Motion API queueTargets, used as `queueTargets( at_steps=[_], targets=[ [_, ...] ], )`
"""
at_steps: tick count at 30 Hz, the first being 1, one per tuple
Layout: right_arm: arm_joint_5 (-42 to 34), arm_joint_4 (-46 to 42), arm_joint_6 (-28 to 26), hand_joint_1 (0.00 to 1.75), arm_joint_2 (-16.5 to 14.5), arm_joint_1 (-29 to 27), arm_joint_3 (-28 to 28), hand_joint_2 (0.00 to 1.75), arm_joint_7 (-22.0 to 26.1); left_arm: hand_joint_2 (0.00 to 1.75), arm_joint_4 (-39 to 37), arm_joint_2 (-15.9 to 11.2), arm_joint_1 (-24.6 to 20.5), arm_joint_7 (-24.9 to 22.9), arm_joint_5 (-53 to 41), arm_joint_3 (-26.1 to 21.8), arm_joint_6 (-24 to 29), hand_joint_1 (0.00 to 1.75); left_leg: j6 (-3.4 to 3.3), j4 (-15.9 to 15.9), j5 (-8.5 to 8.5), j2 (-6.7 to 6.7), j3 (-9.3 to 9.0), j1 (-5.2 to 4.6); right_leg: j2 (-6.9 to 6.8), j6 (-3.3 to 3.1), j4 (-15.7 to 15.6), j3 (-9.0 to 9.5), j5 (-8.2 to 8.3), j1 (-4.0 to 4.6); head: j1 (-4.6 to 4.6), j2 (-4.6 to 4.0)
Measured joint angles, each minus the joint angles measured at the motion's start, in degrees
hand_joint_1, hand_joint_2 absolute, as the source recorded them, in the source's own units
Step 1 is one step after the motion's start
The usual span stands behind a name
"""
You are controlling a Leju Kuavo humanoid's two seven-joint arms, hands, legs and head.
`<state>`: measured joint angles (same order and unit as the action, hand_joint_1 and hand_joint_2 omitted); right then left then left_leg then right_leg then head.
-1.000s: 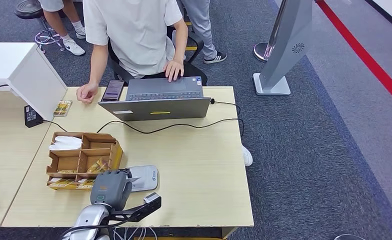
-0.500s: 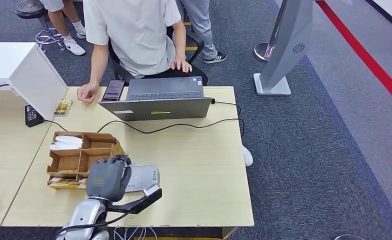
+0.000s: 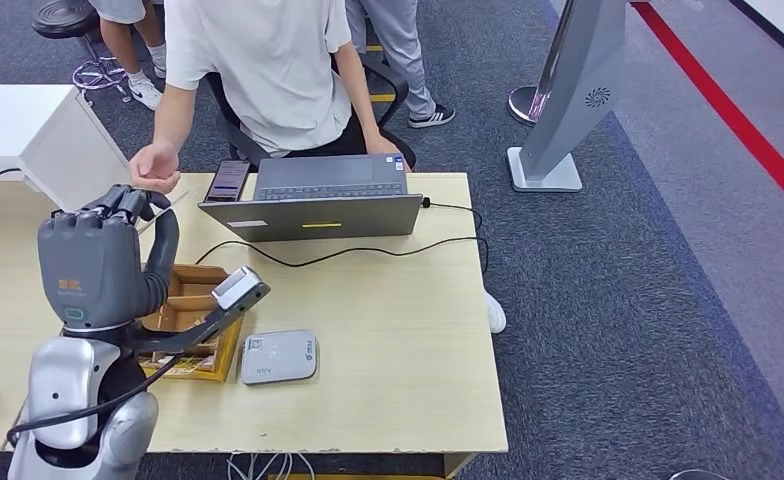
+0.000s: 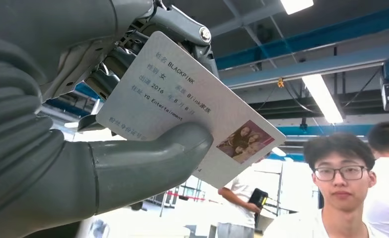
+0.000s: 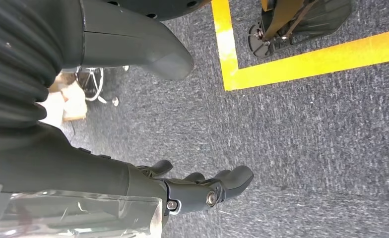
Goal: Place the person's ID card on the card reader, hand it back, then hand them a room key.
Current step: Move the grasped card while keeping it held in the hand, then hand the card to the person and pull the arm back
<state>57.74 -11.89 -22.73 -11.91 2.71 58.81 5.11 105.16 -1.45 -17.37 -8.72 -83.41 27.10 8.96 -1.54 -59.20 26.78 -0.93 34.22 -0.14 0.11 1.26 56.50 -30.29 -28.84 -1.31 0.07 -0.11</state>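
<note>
Handback looks to be the step in hand: left hand [image 3: 98, 262] pinches the ID card [image 4: 182, 106] between thumb and fingers, raised toward the person's hand [image 3: 154, 166]. Card reader [image 3: 279, 357] lies bare on the tabletop; right hand [image 5: 197, 191] hangs loosely curled, holding nothing, and the room key is still to come.

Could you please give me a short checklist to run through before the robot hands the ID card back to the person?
1. White printed ID card pinched by left robot hand: ok.
2. Card off the flat grey card reader: ok.
3. Person's hand raised near the card: ok.
4. Person's hand open to take it: cannot tell.
5. Right robot hand free for the room key: ok.
</note>
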Motion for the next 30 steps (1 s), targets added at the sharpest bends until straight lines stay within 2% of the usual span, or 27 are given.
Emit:
queueTargets(
  at_steps=[2,5,9,12,15,19,27,30],
  targets=[
    [1.1,0.0,0.3,0.00,0.0,0.1,-0.2,1.75,0.0,1.75,-1.6,-0.1,-4.0,-1.9,-1.5,-0.8,-2.7,1.75,-0.03,0.0,-0.06,0.07,0.02,0.00,-0.08,0.02,0.0,-0.01,0.03,0.00,0.01,0.00],
    [2.8,0.0,1.1,0.00,0.0,0.2,-1.0,1.75,0.0,1.75,-8.7,-0.6,-12.5,-5.1,-4.1,-2.9,-5.8,1.75,-0.01,0.0,-0.15,0.09,0.03,0.01,-0.09,0.01,0.0,-0.01,0.15,0.00,-0.01,0.00],
    [3.3,0.0,1.6,0.00,0.0,0.3,-1.8,1.75,0.0,1.75,-18.8,-1.3,-20.9,-6.7,-4.4,-4.7,-6.4,1.75,0.02,0.0,-0.25,0.06,0.04,0.03,-0.04,0.00,0.0,-0.03,0.26,0.02,-0.08,0.00],
    [3.5,0.0,1.8,0.00,0.0,0.3,-2.1,1.75,0.0,1.75,-22.8,-1.6,-23.4,-7.8,-4.5,-5.2,-6.9,1.75,0.02,0.0,-0.25,0.07,0.06,0.03,-0.03,0.00,0.0,-0.03,0.26,0.02,-0.10,0.00],
    [4.0,0.1,1.9,0.00,0.0,0.4,-2.4,1.75,0.0,1.75,-26.7,-2.3,-26.0,-11.2,-4.5,-5.2,-9.5,1.75,0.02,0.0,-0.25,0.07,0.08,0.02,-0.03,0.00,0.0,-0.06,0.25,0.01,-0.06,0.00],
    [4.0,0.2,2.1,0.00,0.0,0.5,-2.7,1.75,0.1,1.75,-34.8,-2.8,-29.5,-13.2,-4.5,-5.2,-9.8,1.75,0.03,0.0,-0.28,0.03,0.10,0.03,0.00,-0.01,0.0,-0.10,0.29,0.02,-0.07,0.00],
    [4.0,0.3,2.1,0.00,0.0,0.6,-2.7,1.75,0.2,1.75,-41.7,-3.0,-30.3,-13.4,-4.5,-5.2,-9.5,1.75,0.02,0.0,-0.34,0.00,0.46,0.04,0.07,0.00,0.1,-0.40,0.34,0.03,-0.10,0.00],
    [4.0,0.4,2.1,0.00,0.0,0.6,-2.7,1.75,0.2,1.75,-42.7,-3.0,-30.5,-13.4,-4.5,-5.2,-9.5,0.44,0.01,0.0,-0.33,0.00,0.66,0.03,0.07,0.01,0.0,-0.58,0.34,0.03,-0.10,0.00]
  ],
)
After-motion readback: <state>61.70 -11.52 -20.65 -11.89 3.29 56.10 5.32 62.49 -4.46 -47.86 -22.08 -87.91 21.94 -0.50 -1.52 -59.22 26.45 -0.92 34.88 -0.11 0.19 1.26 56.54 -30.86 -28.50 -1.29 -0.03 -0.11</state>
